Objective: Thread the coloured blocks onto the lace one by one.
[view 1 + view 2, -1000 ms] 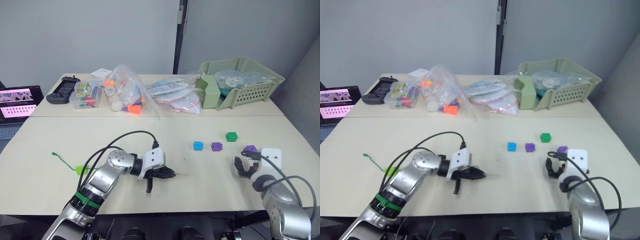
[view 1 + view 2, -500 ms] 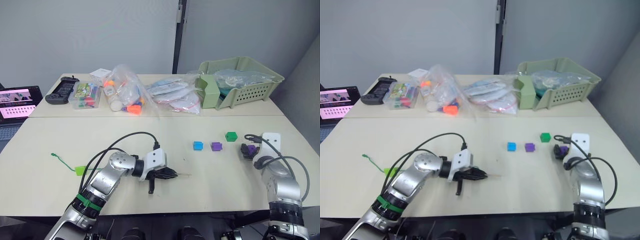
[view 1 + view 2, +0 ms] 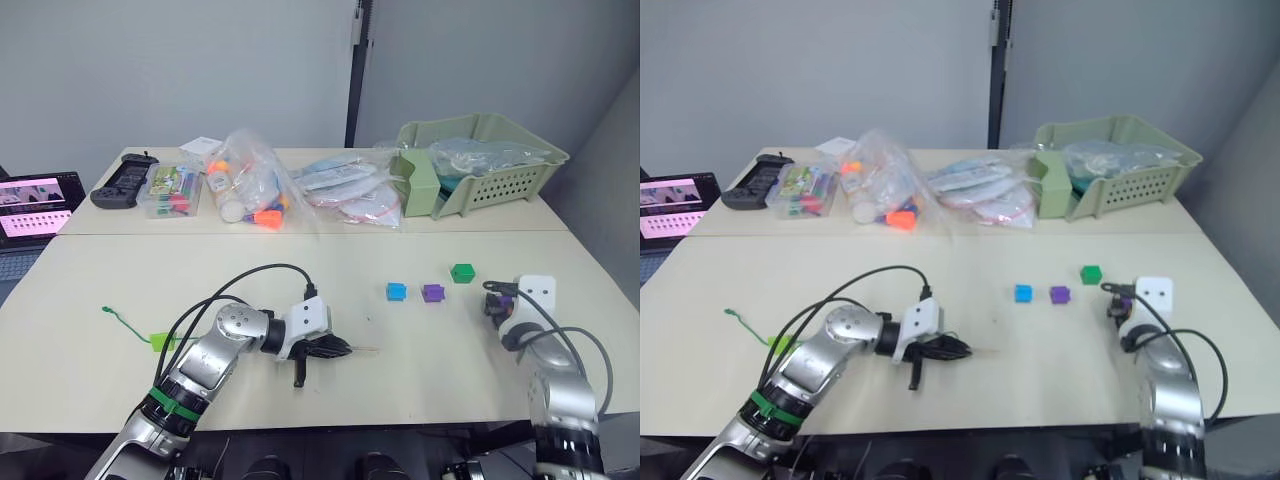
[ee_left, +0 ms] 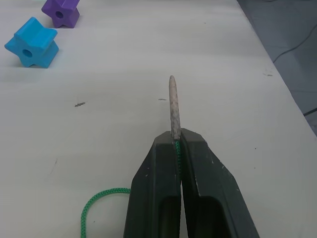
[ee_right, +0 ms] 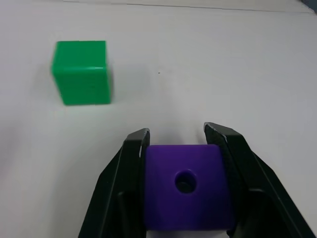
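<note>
The lace (image 4: 174, 106), its stiff pale tip bare, is pinched in the closed left end effector (image 4: 177, 144) on the bench (image 3: 420, 360). The right end effector (image 5: 184, 144) clamps a smooth purple cube (image 5: 187, 186) with a hole, near the dark green cube (image 5: 81, 72).

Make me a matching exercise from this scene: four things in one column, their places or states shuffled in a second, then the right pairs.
Things:
1. Purple plastic cube with a hole
2. Stiff pale needle tip of the green lace
3. Blue star-shaped plastic block
4. Dark green plastic cube

Places or states:
A. Lying free on the table beside a purple star-shaped block
B. Sticking out beyond the left gripper, which pinches the cord
C. Between the right gripper's two fingers
D. Alone on the table ahead of the right gripper

Pairs: 1-C, 2-B, 3-A, 4-D
</note>
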